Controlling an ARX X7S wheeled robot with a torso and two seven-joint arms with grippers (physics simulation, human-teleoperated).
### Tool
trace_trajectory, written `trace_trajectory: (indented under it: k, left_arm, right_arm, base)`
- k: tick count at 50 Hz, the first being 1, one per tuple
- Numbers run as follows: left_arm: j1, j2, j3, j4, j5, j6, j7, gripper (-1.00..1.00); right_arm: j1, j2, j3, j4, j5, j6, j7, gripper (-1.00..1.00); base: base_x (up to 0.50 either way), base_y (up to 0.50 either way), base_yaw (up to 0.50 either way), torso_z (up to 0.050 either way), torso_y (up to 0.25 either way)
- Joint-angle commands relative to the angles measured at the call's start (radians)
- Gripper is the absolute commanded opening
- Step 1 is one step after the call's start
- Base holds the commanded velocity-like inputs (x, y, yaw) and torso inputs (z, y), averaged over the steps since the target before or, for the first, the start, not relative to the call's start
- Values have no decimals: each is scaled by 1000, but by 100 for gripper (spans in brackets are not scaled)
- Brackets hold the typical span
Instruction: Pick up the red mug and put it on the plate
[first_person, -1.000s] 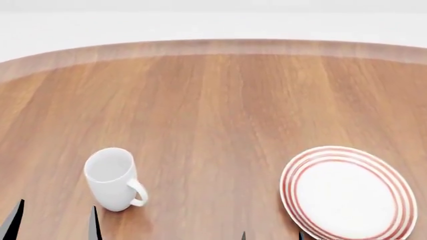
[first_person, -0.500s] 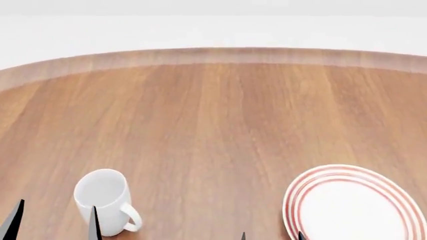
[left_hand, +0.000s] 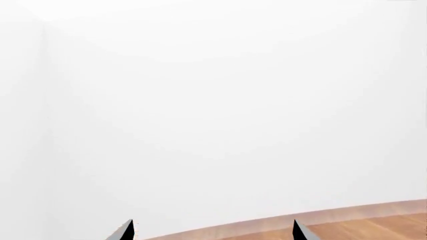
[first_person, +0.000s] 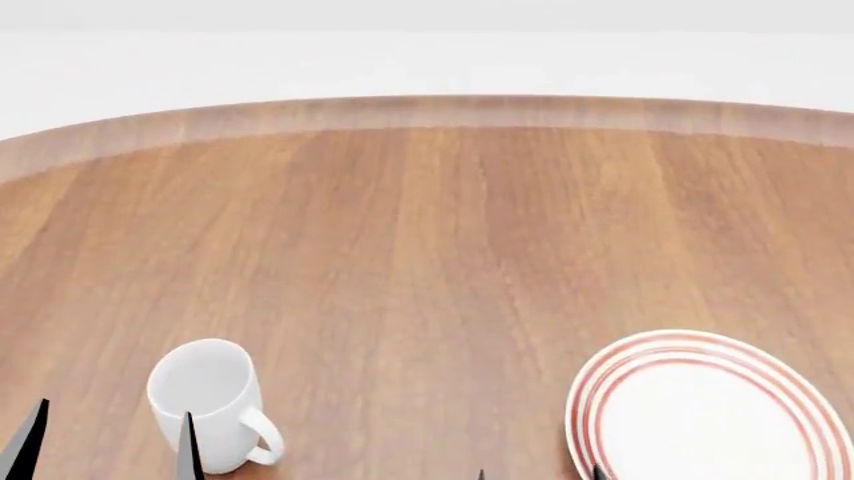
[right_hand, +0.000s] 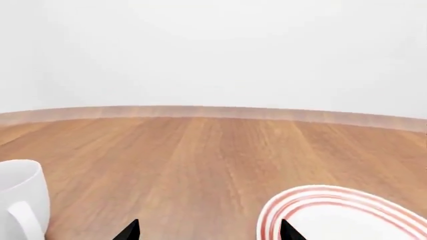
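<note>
while my left claw (first_person: 107, 440) and right claw (first_person: 541, 473) both sit open over the wood table (first_person: 427, 250), a white mug (first_person: 207, 405) stands well apart from the plate (first_person: 707, 410).

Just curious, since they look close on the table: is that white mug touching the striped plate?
Apart. In the head view, the white mug stands at the left and the plate at the right, with a wide stretch of bare wooden table between them.

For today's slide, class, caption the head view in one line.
White mug stands at left and ringed plate at right on a wooden table; no red mug in sight.
</note>
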Motion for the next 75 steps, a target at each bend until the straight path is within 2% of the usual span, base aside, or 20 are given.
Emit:
trace_trajectory:
  k: [1,8,21,42,57,75]
  left_arm:
    - [-3,-3,7,-5,-7,10,2,100]
    - [-4,-5,10,-8,-8,16,0,100]
    - [-7,-8,18,-10,-17,21,3,100]
    - [-9,-13,26,-10,-18,21,-2,100]
    - [-10,-16,30,-10,-18,19,-8,100]
    - [-11,-19,34,-9,-19,18,-14,100]
  right_arm:
    - [-81,83,-2,-242,-7,86,31,100]
    - [-168,152,-11,-449,-26,168,63,100]
    - [-347,236,-33,-590,-110,107,83,100]
    - [-570,300,-33,-503,-196,-189,114,100]
    - [-590,277,-73,-320,-189,-373,100,100]
    - [-600,260,-117,-191,-223,-458,90,100]
  base:
    - [0,0,0,0,0]
    - [0,0,0,0,0]
    - [0,0,0,0,0]
    - [0,0,0,0,0]
    - [0,0,0,0,0]
    - [0,0,0,0,0]
